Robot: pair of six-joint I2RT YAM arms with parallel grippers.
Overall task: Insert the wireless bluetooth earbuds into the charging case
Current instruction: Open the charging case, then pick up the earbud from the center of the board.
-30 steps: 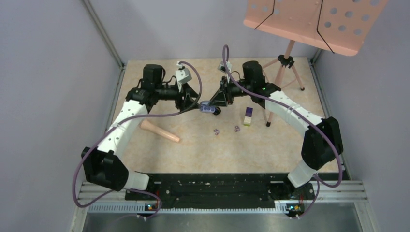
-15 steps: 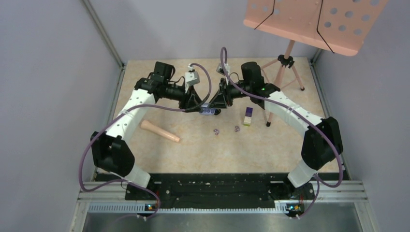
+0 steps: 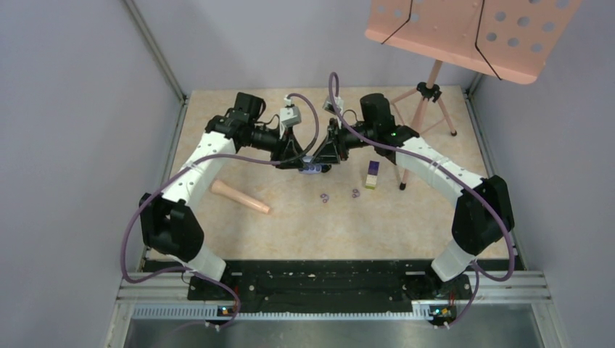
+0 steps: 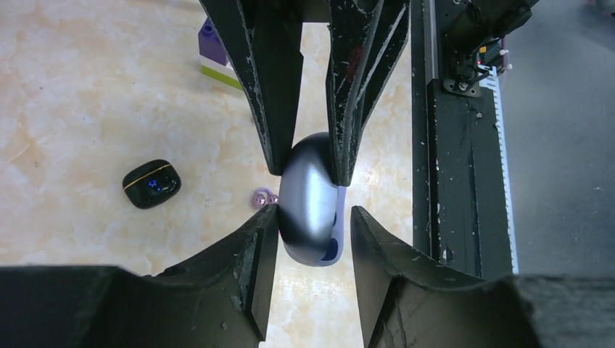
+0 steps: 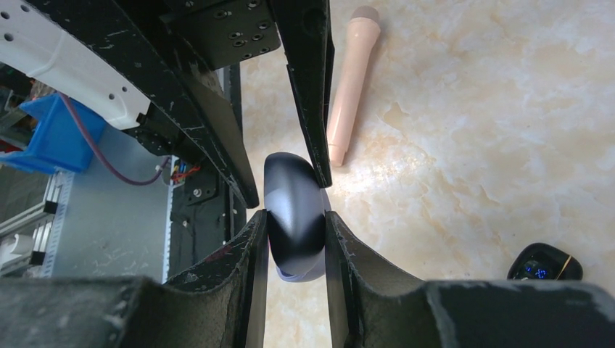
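The rounded purple charging case is held above the table between both grippers. My right gripper is shut on it, both fingers pressed to its sides. My left gripper is open around the case from the other end: its left finger touches the case and its right finger stands apart. Two pale purple ring-like earbuds lie on the table in front of the grippers. One of them shows in the left wrist view. No black earbuds are in view.
A small black case with a blue light lies on the table under the grippers. A purple-and-yellow block stands to the right. A pink rod lies to the left. A music stand's tripod stands at the back right.
My left arm has moved slightly right and is closing its gripper around the case held by the right gripper. The right arm has barely moved.
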